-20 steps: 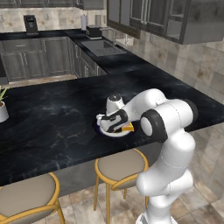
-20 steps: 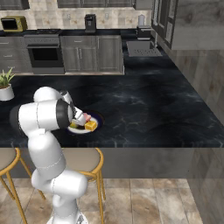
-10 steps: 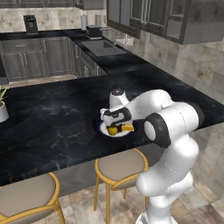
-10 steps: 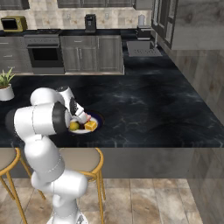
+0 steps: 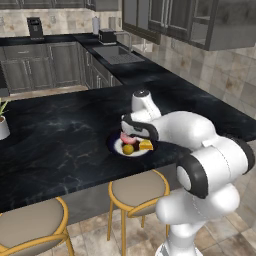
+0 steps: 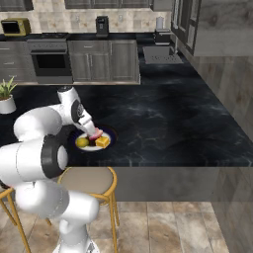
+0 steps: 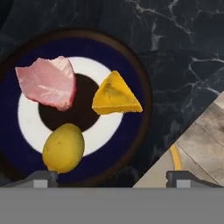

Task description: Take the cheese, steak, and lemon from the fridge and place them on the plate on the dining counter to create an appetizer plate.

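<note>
The plate (image 7: pixel 94 47) lies on the dining counter (image 5: pixel 60 130) near its front edge, with all three foods on it. The pinkish steak (image 7: pixel 47 83) lies at the upper left, the orange cheese wedge (image 7: pixel 115 94) to the right and the yellow lemon (image 7: pixel 64 148) at the lower left. My gripper (image 7: pixel 111 179) hangs just above the plate, open, its fingertips (image 7: pixel 41 178) wide apart with nothing between them. From the base I see the hand (image 5: pixel 134 133) over the plate (image 5: pixel 112 142), lemon (image 5: pixel 128 149) and cheese (image 5: pixel 146 145). The fridge is out of view.
Gold-legged stools (image 5: pixel 137 187) stand under the counter's front edge, right below the plate (image 6: pixel 109 133). A potted plant (image 6: pixel 7 96) stands at the counter's far left. The rest of the black countertop (image 6: pixel 163 123) stretches to the right. Cabinets and a sink line the back.
The hand has drawn a little up and away from the plate. The lemon, covered by the hand a second ago, now lies free beside the cheese.
</note>
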You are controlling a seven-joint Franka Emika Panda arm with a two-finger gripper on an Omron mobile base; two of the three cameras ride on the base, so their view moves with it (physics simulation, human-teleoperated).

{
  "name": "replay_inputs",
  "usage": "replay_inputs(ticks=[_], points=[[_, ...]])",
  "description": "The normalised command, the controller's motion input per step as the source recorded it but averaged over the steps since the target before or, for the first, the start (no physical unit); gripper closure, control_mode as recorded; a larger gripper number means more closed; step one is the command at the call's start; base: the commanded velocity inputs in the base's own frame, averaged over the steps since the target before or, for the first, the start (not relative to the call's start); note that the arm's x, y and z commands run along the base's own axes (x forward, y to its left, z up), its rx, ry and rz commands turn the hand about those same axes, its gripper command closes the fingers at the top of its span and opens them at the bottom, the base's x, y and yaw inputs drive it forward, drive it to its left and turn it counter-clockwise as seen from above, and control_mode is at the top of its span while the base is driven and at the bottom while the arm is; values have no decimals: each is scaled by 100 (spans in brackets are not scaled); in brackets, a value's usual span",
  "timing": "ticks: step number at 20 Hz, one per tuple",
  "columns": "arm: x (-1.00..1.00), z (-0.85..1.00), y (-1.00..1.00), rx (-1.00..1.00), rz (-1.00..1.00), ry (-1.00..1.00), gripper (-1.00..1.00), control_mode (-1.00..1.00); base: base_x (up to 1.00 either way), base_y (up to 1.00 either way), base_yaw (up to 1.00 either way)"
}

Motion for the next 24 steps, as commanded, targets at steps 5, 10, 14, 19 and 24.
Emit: replay_inputs(ticks=[5,10,14,19,24], points=[[-100,39,-32,1,-1,-5,-100,-100,0,0,0],[-100,46,-18,0,0,-13,-100,-100,0,0,0],[-98,62,0,0,0,-16,-100,-100,0,0,0],[-78,66,0,-1,0,-18,-100,-100,0,0,0],[-43,50,15,-6,0,-14,-100,-100,0,0,0]])
